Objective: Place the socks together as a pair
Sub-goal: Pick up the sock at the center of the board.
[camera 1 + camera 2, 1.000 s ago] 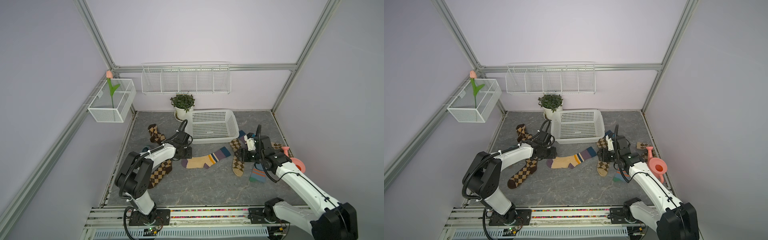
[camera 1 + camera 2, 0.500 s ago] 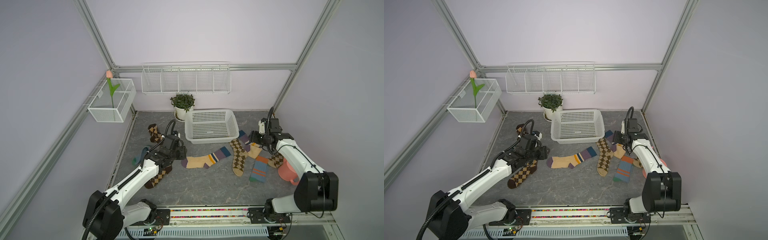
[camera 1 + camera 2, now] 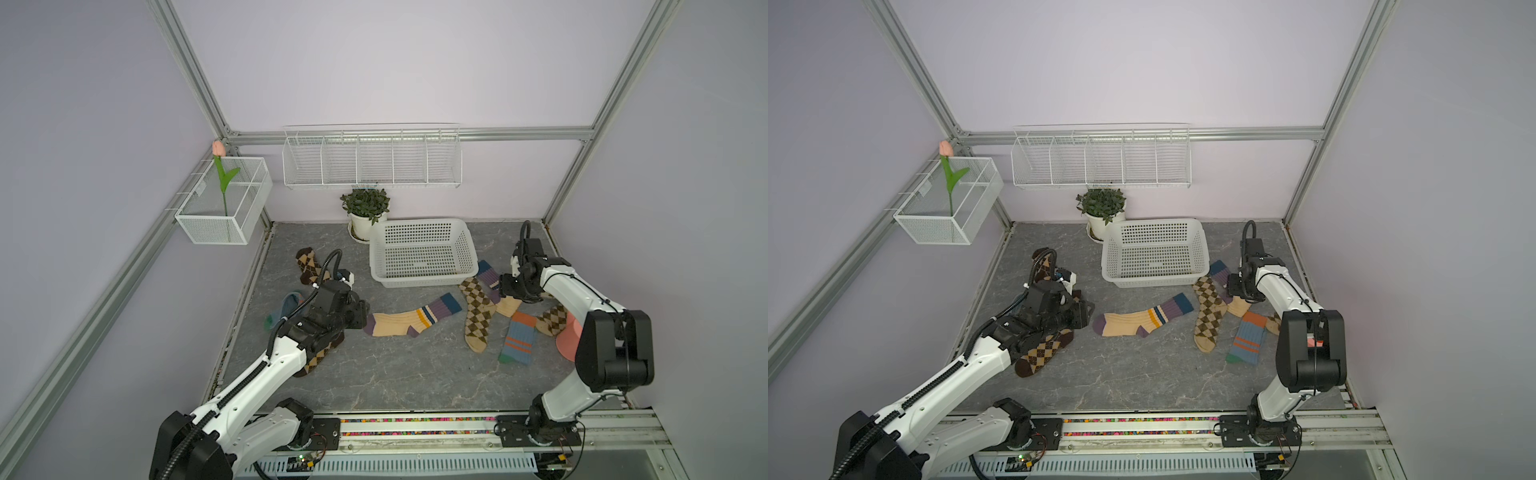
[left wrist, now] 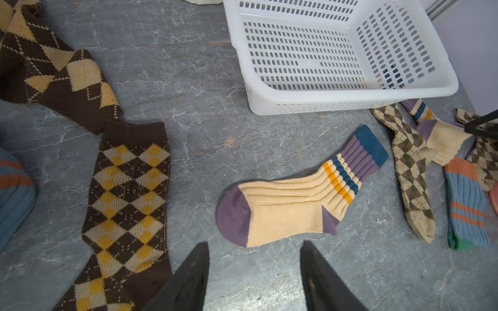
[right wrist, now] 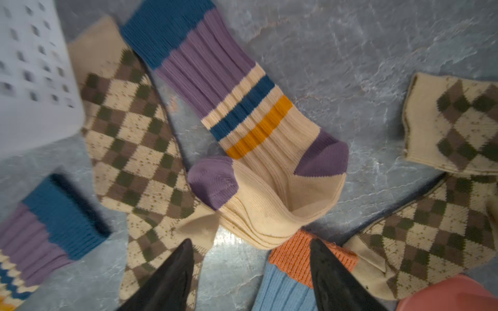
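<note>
Nothing paired yet. My left gripper, jaws apart and empty, hangs at nine o'clock of the flat cream sock. Its mate, the folded cream sock, lies at its three o'clock, under my right gripper, also open and empty. The tan argyle sock and the others lie scattered.

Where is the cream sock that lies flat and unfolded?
In both top views the cream sock lies centrally, just in front of the basket, with a tan argyle sock to its right.

lilac walls, grey marbled floor, aluminium frame posts, white wire shelf on back wall
</note>
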Available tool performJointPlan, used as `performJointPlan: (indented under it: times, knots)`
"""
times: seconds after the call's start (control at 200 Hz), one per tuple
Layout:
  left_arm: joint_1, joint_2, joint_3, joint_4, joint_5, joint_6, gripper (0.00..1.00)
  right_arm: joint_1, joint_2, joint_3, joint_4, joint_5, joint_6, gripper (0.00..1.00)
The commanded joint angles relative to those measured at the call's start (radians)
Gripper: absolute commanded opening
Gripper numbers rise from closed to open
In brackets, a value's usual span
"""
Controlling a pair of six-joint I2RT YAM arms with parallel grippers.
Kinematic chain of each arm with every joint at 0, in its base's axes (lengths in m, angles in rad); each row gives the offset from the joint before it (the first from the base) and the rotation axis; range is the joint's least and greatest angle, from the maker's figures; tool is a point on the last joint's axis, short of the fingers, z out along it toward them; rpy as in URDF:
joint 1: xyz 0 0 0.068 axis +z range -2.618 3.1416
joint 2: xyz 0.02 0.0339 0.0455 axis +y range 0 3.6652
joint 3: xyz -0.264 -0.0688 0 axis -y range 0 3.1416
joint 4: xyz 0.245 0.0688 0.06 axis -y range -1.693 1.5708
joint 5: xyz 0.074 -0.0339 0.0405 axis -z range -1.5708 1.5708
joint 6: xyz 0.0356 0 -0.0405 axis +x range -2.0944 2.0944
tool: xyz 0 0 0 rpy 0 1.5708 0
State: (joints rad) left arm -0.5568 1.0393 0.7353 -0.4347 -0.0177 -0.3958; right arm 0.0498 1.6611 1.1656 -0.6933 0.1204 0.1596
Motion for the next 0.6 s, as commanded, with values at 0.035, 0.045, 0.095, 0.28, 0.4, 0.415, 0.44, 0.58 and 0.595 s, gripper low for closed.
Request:
performJointPlan:
  times: [0.035, 0.045, 0.095, 0.28, 0.4, 0.415, 0.44, 0.58, 0.595]
  knots:
    - [-0.002, -0.015, -0.010, 0.006, 0.015, -0.018, 0.57, 0.009, 0.055, 0.000, -0.039, 0.086, -0.029, 0.69]
    - [-0.002, -0.017, -0.011, 0.006, 0.015, -0.017, 0.57, 0.009, 0.057, 0.000, -0.037, 0.091, -0.030, 0.68]
    - [-0.002, -0.023, -0.014, 0.007, 0.018, -0.023, 0.57, 0.009, 0.070, 0.002, -0.031, 0.121, -0.035, 0.68]
    - [-0.002, -0.020, -0.006, -0.001, 0.019, -0.031, 0.56, 0.010, 0.134, 0.031, -0.027, 0.134, -0.036, 0.57]
    - [-0.003, -0.026, 0.000, -0.004, 0.023, -0.035, 0.56, 0.009, 0.163, 0.044, -0.025, 0.124, -0.034, 0.37]
    - [-0.002, -0.028, 0.000, -0.006, 0.023, -0.036, 0.56, 0.008, 0.162, 0.045, -0.023, 0.123, -0.032, 0.34]
    - [-0.002, -0.030, 0.001, -0.008, 0.023, -0.037, 0.56, 0.009, 0.158, 0.043, -0.022, 0.122, -0.032, 0.28]
    - [-0.002, -0.047, 0.017, -0.020, 0.030, -0.038, 0.56, 0.006, 0.069, 0.020, -0.004, 0.108, -0.028, 0.07]
    - [-0.002, -0.049, 0.019, -0.023, 0.033, -0.036, 0.56, 0.006, 0.056, 0.017, -0.003, 0.104, -0.027, 0.07]
